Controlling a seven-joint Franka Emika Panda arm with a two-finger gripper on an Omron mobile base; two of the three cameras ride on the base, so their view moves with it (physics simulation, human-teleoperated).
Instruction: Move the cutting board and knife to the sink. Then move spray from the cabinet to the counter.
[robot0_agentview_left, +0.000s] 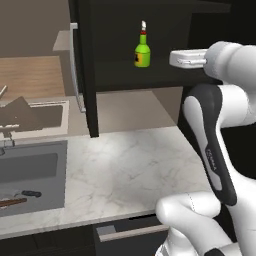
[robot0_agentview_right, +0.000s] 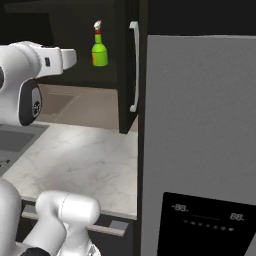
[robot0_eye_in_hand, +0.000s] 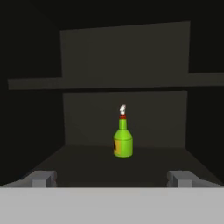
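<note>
Low in sink (robot0_agentview_left: 50, 150), half-cropped cutting board (robot0_agentview_left: 12, 202)

pale "88" digits on fridge panel (robot0_agentview_right: 205, 215), blurred

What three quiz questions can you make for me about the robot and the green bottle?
1. True or false: the spray stands upright inside the cabinet.
2. Is the tool open or shut?
3. Where are the knife and cutting board? A in the sink, B on the counter, C in the cabinet.

Key: 1 true. 2 open, fingertips wide apart, the bottle ahead between them, untouched. 3 A.
</note>
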